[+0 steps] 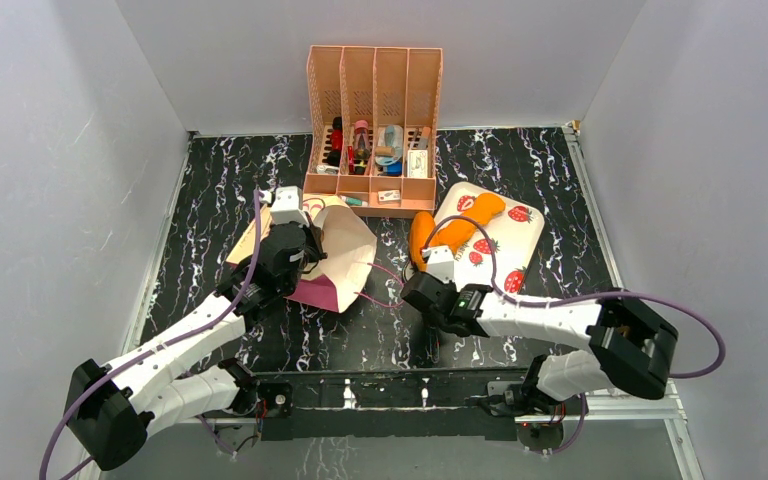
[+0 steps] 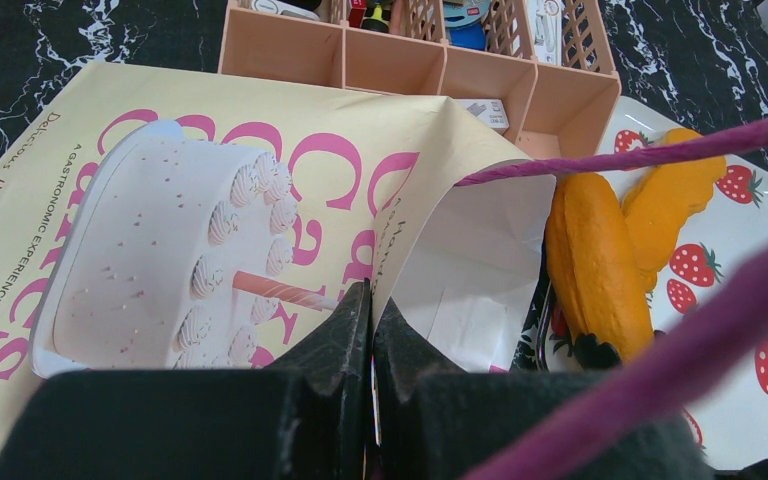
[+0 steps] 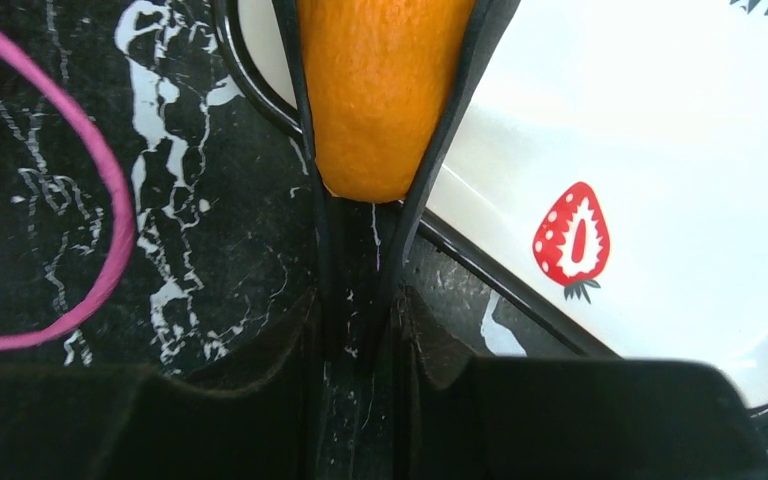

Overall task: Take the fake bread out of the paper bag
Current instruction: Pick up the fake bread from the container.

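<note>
The paper bag (image 1: 345, 250) lies on its side left of centre, its mouth facing right; in the left wrist view (image 2: 210, 190) its cake print faces up. My left gripper (image 1: 298, 243) is shut on the bag's mouth rim (image 2: 372, 300). The part of the bag's inside that shows is white and bare. My right gripper (image 1: 432, 262) is shut on an orange loaf (image 1: 420, 236) at the left edge of the strawberry tray (image 1: 520, 245); the fingers (image 3: 450, 110) press both sides of the loaf (image 3: 380, 100). A second loaf (image 1: 470, 222) lies on the tray.
A peach file organiser (image 1: 373, 125) with small items stands at the back centre. The bag's pink cord handle (image 3: 110, 200) loops on the black marble table between bag and tray. Grey walls close in on three sides.
</note>
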Tool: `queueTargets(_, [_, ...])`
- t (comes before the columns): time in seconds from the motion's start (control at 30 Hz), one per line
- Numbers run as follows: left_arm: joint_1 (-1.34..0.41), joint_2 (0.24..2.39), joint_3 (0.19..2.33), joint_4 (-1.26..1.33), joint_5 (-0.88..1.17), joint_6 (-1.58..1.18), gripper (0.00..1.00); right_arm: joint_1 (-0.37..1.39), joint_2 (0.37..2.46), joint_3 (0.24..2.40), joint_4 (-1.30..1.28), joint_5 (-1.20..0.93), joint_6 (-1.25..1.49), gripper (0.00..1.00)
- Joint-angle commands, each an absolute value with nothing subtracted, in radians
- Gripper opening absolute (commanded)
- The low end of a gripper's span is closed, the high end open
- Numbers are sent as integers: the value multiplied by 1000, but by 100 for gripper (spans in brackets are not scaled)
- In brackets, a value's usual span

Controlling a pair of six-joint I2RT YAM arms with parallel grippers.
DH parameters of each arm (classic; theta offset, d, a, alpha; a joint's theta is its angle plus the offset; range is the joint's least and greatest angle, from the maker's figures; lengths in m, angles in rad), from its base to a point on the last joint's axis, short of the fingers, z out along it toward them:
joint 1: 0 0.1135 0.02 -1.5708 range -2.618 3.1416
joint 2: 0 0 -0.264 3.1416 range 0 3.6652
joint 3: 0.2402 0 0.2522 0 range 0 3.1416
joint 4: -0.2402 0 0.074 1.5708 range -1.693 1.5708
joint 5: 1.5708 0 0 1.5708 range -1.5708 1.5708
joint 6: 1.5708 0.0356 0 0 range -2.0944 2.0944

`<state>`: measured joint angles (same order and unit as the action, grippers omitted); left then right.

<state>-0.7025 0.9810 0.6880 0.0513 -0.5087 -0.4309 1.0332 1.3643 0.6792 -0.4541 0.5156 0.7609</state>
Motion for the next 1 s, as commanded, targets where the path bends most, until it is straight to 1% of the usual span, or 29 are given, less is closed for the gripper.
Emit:
queueTargets(0.0, [-699,954,690,62,-517,-436,0,1039,1279,741,-477,513,783,4])
queueTargets(0.47, [-699,950,709,51,-521,-431,0,1040,1175,807,-536,494,816,1])
queueTargets(0.7, [-699,964,714,49,-505,-433,0,1042,1110,843,-587,575,845,0])
queueTargets(0.77, [-699,967,713,48,-502,-432,0,1042,1087,844,-601,608,890,0])
queueTargets(0.97, [-700,968,710,42,-484,-440,0,1038,1007,839,-730,792,1008,0])
